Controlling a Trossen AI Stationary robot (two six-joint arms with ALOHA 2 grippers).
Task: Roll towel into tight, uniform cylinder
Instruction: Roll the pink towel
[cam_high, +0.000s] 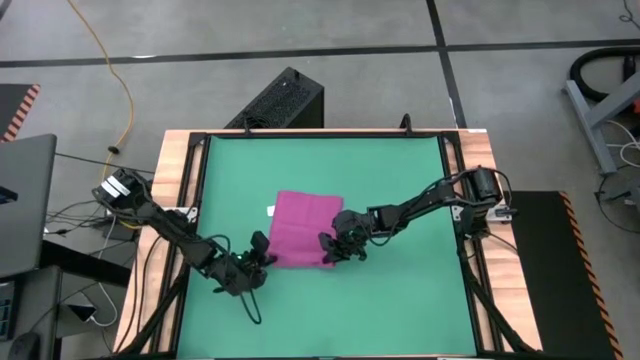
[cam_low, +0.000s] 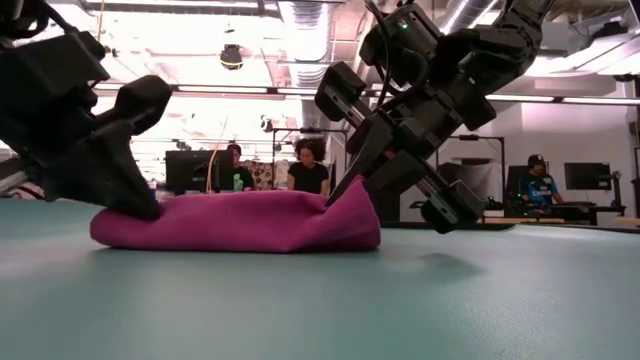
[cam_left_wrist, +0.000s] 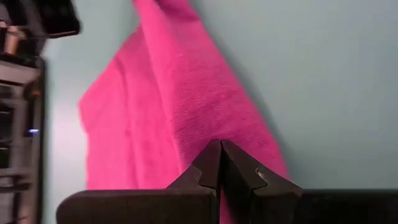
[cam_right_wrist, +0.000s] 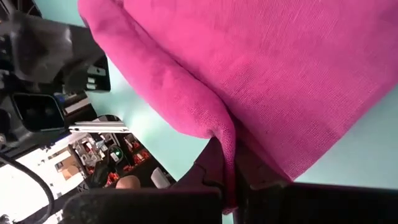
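High view: one towel (cam_high: 303, 228) on one green mat (cam_high: 400, 180), both grippers' fingers, left (cam_high: 262, 256) and right (cam_high: 331, 250), clamped on its near corners.

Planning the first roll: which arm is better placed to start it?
Neither alone: left pincer and right pincer are each shut on a near corner of the towel; probably both roll together.

Wood-edged table (cam_high: 172, 190); green mat (cam_high: 400, 200) on top; towel (cam_high: 305, 225) on mat.
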